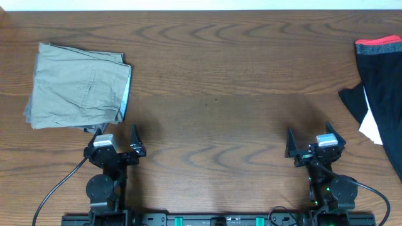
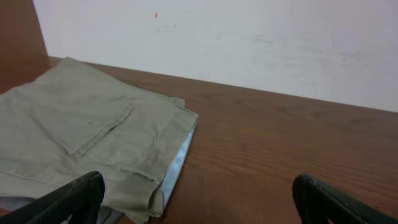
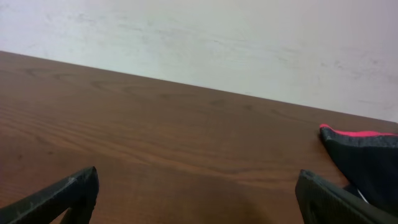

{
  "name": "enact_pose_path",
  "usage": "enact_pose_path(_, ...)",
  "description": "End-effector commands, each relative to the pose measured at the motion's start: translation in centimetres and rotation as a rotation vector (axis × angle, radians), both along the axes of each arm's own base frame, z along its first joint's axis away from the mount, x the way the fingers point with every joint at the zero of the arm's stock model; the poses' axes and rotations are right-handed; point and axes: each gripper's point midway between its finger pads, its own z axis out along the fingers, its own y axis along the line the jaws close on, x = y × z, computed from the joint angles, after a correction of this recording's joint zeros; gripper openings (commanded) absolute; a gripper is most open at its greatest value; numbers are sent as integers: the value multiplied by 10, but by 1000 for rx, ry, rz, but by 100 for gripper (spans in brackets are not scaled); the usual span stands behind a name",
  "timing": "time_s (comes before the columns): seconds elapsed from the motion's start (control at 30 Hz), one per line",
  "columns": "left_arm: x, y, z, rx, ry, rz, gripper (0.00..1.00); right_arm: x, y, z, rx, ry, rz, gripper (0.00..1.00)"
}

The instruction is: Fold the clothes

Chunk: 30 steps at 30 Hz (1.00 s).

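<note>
The clothes, black leggings [image 1: 384, 81] with a red-and-grey waistband [image 1: 379, 46], lie in a heap at the table's right edge, partly cut off by the frame. In the right wrist view their waist end [image 3: 367, 158] shows at the far right. My right gripper [image 1: 309, 135] hovers near the front of the table, left of the leggings, open and empty [image 3: 198, 176]. My left gripper [image 1: 114, 133] is at the front left, also open with nothing between its fingers [image 2: 198, 183].
Folded khaki-beige trousers [image 1: 78, 88] lie at the back left, just beyond my left gripper [image 2: 93, 137]. A white garment [image 1: 370, 125] peeks out under the leggings. Brown wooden table [image 1: 213, 94], with a pale wall behind its far edge.
</note>
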Motion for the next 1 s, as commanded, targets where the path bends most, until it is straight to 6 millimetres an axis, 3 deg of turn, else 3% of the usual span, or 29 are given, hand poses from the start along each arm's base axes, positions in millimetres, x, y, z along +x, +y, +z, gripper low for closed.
enact_pose_path(0.0, -1, 4, -17, -6, 56, 21, 98, -1, 5, -2, -12, 4, 26, 99)
enact_pose_path(0.47, -1, 4, -17, -6, 56, 21, 98, 0, 3, 2, -24, -14, 14, 99)
enact_pose_path(0.57, -1, 4, -17, -6, 56, 21, 98, -3, 21, 18, 51, -68, 120, 99)
enact_pose_path(0.7, -1, 4, -17, -6, 56, 21, 98, -19, 60, 41, 130, -134, 365, 99)
enact_pose_path(0.97, -1, 4, -17, -6, 56, 21, 98, -24, 65, 56, 143, -188, 405, 99)
